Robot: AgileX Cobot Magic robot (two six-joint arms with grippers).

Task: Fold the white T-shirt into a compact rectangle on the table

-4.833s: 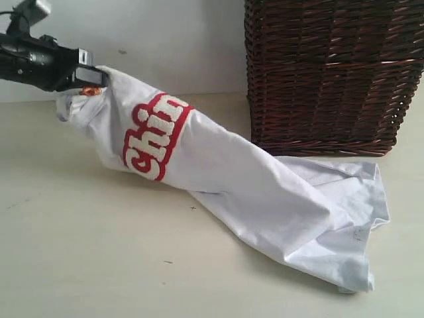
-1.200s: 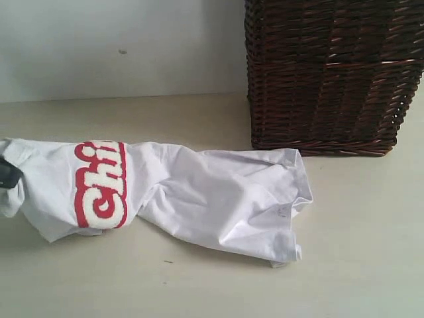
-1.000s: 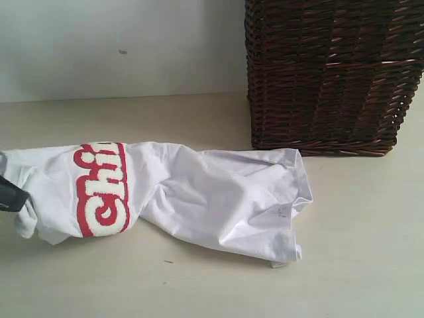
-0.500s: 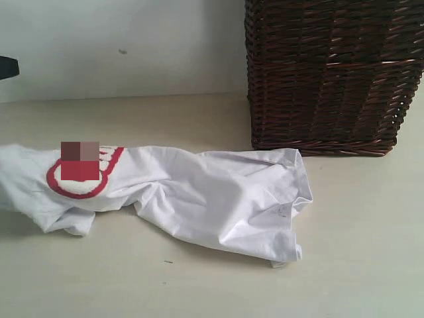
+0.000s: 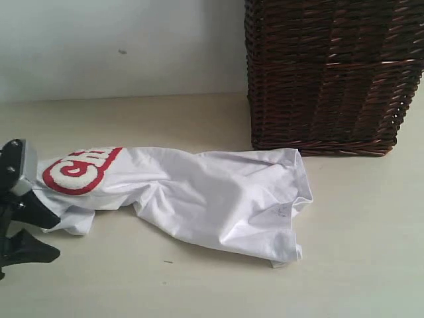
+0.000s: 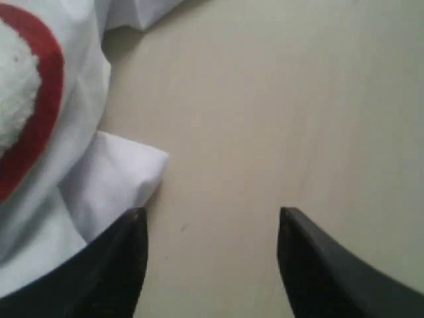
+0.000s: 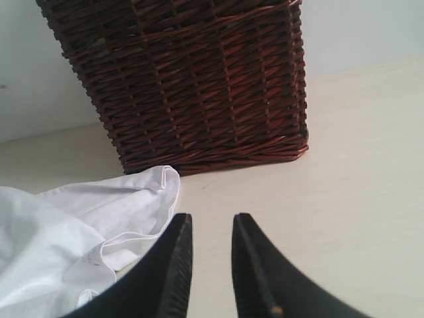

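The white T-shirt (image 5: 199, 195) lies crumpled in a long bundle on the table (image 5: 218, 291), its red-outlined lettering (image 5: 76, 169) at the left end. My left gripper (image 5: 56, 237) sits low at the far left, just in front of that lettered end. In the left wrist view the left gripper (image 6: 211, 215) is partly open over bare table, with the shirt (image 6: 86, 179) beside one fingertip (image 6: 132, 228) and nothing between the jaws. My right gripper (image 7: 212, 218) is open by a narrow gap and empty, held well above the table. It is out of the exterior view.
A tall dark brown wicker basket (image 5: 331, 73) stands at the back right, close behind the shirt's right end; the right wrist view shows the basket (image 7: 199, 79) ahead of the jaws. A pale wall (image 5: 119, 46) runs along the back.
The left gripper has let go of the shirt's lettered end and opened. That end has dropped flat onto the table, and the gripper now sits beside it at the left edge.
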